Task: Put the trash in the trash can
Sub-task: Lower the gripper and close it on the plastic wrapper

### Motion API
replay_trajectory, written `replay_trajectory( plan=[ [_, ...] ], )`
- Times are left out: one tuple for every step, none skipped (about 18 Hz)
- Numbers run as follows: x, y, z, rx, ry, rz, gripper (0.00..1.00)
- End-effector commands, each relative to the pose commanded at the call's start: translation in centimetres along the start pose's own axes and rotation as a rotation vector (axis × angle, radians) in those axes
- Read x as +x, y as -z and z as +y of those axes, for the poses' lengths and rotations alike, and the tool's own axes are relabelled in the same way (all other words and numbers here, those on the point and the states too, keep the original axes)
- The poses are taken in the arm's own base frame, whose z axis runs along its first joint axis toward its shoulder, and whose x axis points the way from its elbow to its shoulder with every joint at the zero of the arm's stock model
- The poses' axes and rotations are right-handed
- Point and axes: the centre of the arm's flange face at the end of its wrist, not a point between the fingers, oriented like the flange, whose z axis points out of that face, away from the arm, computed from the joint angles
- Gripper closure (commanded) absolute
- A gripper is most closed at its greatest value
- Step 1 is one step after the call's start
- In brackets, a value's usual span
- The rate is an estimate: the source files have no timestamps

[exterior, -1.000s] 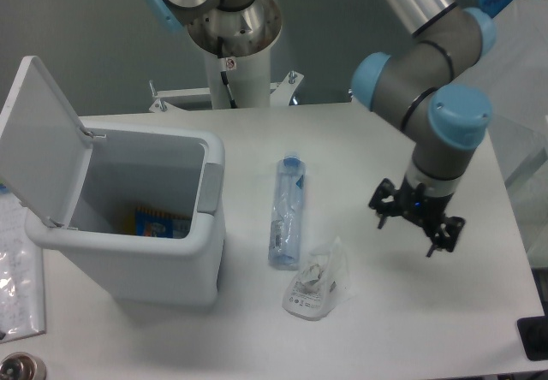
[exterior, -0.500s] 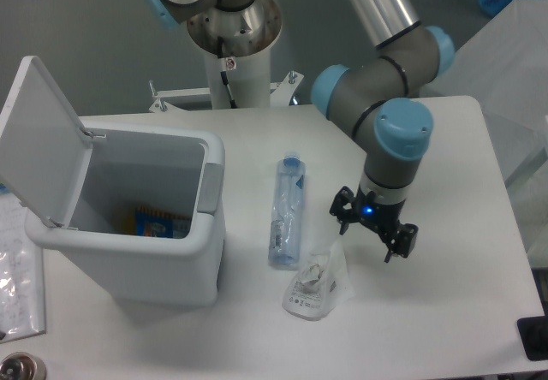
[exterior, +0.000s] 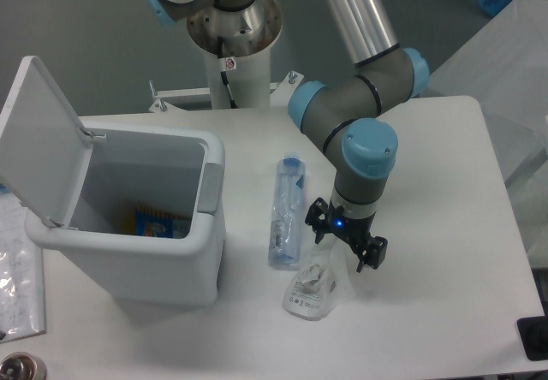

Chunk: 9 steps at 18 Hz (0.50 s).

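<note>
Now arm (exterior: 364, 106) bent low, jaws spread over bag (exterior: 313, 287).

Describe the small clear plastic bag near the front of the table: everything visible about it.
The plastic bag is small, clear and crumpled, with a white printed label at its near end and pale contents inside. It lies on the white table, just right of the bottle's lower end; whether they touch is unclear. The pincer hangs open right over its upper end, fingers astride the bag's top; contact cannot be told.
</note>
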Motion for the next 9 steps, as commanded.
replay_trajectory(
  plan=[
    [-0.2,-0.4,0.2,-0.036,-0.006,-0.008,0.0],
    [0.0,-0.9,0.0,-0.066,-0.016,-0.011,0.0],
    [0.2,-1.2,-0.3,-0.088,-0.024,-0.014,0.04],
    [0.3,-1.2,-0.4,-0.107,-0.028,-0.018,0.21],
    [0.2,-1.1,-0.2,-0.126,-0.029,-0.026,0.36],
    [0.2,-1.1,-0.4,-0.13,-0.024,-0.032,0.51],
    [0.2,-1.1,-0.3,-0.132,-0.018,-0.031,0.66],
    [0.4,-1.1,-0.6,-0.13,-0.021,-0.03,0.77],
    [0.9,-1.0,-1.3,-0.13,-0.033,-0.032,0.87]
  ],
)
